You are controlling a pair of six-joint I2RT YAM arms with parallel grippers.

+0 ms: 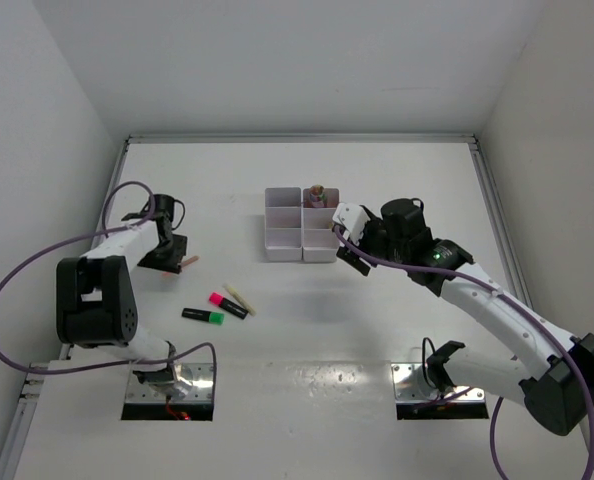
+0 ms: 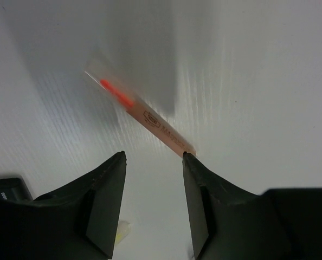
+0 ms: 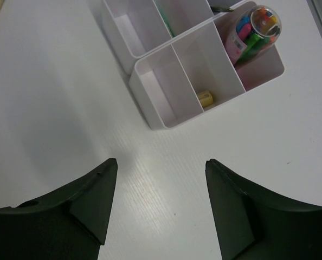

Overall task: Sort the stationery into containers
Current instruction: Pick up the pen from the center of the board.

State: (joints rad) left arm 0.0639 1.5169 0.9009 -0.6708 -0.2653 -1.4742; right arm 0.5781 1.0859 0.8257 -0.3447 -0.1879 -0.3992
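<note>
the white table [image 1: 377,330] carries a tray [image 1: 282,252] at its middle, toward the far side. nearer and to the left lie a pink highlighter [image 1: 227,304], a green highlighter [image 1: 204,317] just beside it, and a tan stick [image 1: 239,298] along the pink one's far side (touching or not, hard to tell). a peach stick [image 1: 189,262] lies apart, further left.

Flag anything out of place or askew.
Nothing damaged or spilled. Loose outside the tray: pink highlighter, green highlighter and tan stick, at mixed angles; a peach stick lies diagonal before the left end effector.
</note>
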